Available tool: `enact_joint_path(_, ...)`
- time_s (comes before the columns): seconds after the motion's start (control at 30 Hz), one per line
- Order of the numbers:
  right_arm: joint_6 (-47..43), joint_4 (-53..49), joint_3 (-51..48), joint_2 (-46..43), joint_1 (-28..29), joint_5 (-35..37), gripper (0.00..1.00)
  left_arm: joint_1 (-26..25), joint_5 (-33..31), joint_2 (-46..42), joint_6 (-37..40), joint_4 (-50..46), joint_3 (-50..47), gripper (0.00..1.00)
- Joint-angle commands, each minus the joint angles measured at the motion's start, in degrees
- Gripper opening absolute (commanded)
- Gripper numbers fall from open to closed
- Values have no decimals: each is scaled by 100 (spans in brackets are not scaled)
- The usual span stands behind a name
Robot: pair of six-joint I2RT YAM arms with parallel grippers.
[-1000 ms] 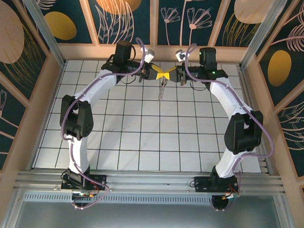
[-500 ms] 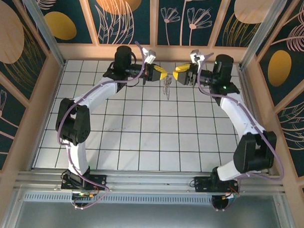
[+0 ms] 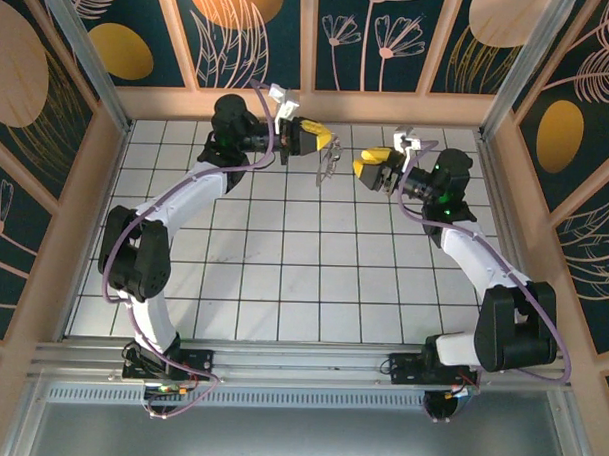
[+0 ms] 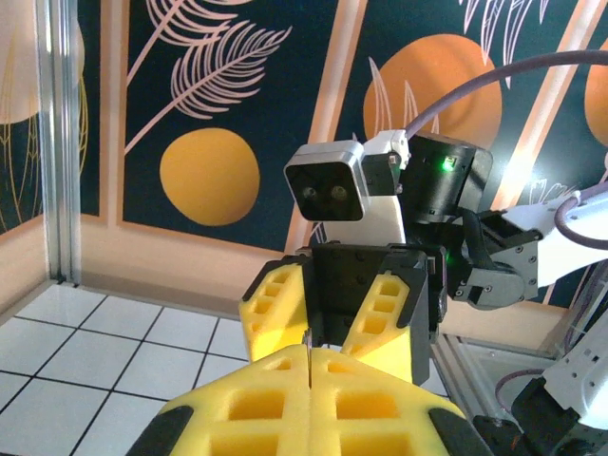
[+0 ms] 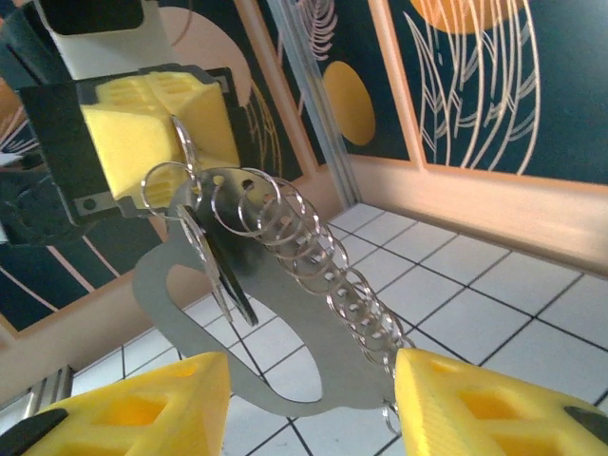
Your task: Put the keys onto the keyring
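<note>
- Right wrist view: left gripper (image 5: 176, 133) has its pads pinched tight on a small split ring (image 5: 185, 142) at the top of the keyring (image 5: 328, 375). The flat silvery loop and a chain (image 5: 313, 247) of little rings hang below it in the air.
- One of the keys (image 5: 226, 280), dark and slim, hangs against the loop from that same ring. It looks already threaded; can't tell how many others are there.
- On the right gripper (image 5: 304, 404) the fingers are spread wide and hold nothing. The loop's lower end shows between them; can't tell if it touches.
- Top external: keyring (image 3: 330, 165) hangs above the table's far edge, about mid-width, between the two grippers and just beside the left one.
- Step, my read: threading looks about done and the right side looks free of the bundle. To do it well, back the right fingers straight off without snagging the chain, while the left holds a firm pinch since the bundle can swing.
- Surface: white tiled table (image 3: 283, 277) with dark grid lines.
- Room: wood-framed walls (image 3: 44, 229) with dark teal panels, orange discs and pale leaf drawings. A metal rail (image 3: 300, 363) runs along the near edge.
</note>
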Motion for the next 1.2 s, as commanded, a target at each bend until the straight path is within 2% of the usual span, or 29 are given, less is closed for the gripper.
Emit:
enact_joint_path(0.0,196,660,-2,-110,-22,-388,50,-42,86,-222,-264,560,-59,0)
enact_joint_path(0.13,190,658,191,4,97,-597,50,-69,86,-242,-316,656,-77,0)
enact_joint_path(0.87,110,619,943,621,591,-684,49,-159,103,-217,-360,697,-25,0)
enact_joint_path(0.97,28,516,981,635,635,-728,42,-162,94,-219,-355,692,-24,0)
enact_joint_path(1.17,-83,351,936,590,629,-759,15,-166,52,-223,-343,692,-21,0)
